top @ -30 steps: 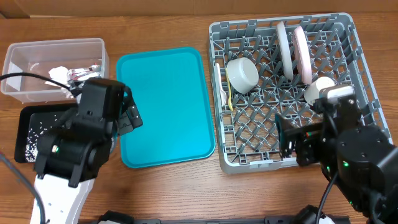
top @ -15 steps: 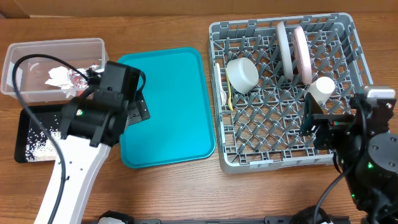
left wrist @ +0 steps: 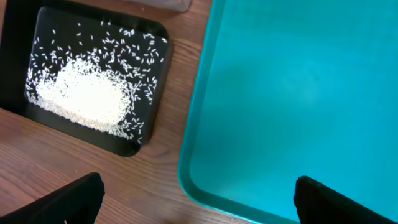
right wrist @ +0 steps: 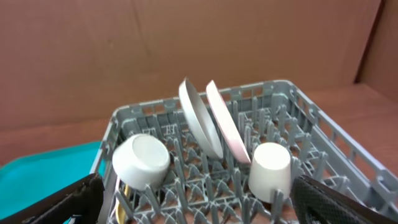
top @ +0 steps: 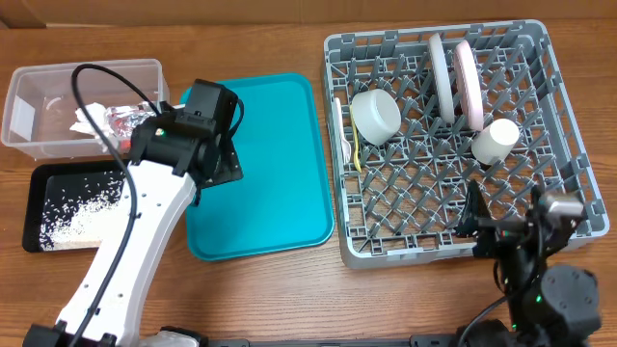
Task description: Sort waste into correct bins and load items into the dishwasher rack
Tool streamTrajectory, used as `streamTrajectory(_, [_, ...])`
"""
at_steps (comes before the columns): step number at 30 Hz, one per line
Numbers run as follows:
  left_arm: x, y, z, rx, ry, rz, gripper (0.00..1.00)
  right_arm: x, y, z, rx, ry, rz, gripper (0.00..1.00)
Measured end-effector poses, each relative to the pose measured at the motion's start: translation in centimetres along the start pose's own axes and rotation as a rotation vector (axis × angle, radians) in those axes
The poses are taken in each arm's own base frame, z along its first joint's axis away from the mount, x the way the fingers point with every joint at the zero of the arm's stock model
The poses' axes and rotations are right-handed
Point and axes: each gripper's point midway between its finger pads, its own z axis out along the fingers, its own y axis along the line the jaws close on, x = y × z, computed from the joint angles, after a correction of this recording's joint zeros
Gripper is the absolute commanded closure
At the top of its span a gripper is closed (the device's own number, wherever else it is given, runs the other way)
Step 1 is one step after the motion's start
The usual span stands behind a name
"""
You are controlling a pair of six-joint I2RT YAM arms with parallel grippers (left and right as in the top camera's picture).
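Left gripper (left wrist: 199, 208): fingers spread wide, empty, over the left edge of the teal tray (top: 280, 183), centre-left of the overhead frame.
Right gripper (right wrist: 199, 205): spread wide, empty, at the lower edge of the rack (top: 386, 253), lower right.
Rack: plates (top: 442, 77) on edge at top; cup (top: 495, 141) right of centre; bowl (top: 375, 117) tipped, left.
Black tray (top: 39, 178): lower left, holding grains (top: 82, 212).
Tub (top: 29, 135): upper left, holding tissue (top: 87, 120) and wrapper (top: 123, 120).

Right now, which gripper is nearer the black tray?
Left. The left gripper is over the teal tray beside the black tray; the right gripper is far off, over the near edge of the rack.
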Motion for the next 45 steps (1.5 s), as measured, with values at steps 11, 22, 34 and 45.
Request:
streamTrajectory(11, [0.3,-0.7,1.8,-0.036,0.054,0.026,0.0,9.8,-0.3,2.5,-0.063,0.008,0.004,0.0])
streamTrajectory(22, [0.3,-0.7,1.8,-0.036,0.054,0.025,0.0,10.7,0.4,4.2,-0.109,-0.081,0.016,0.0])
streamTrajectory(34, [0.3,-0.7,1.8,-0.036,0.054,0.026,0.0,10.2,0.7,4.5,-0.128,-0.142,0.024,0.0])
streamTrajectory(45, [0.3,-0.7,1.8,-0.036,0.054,0.026,0.0,10.2,0.7,4.5,-0.128,-0.142,0.024,0.0])
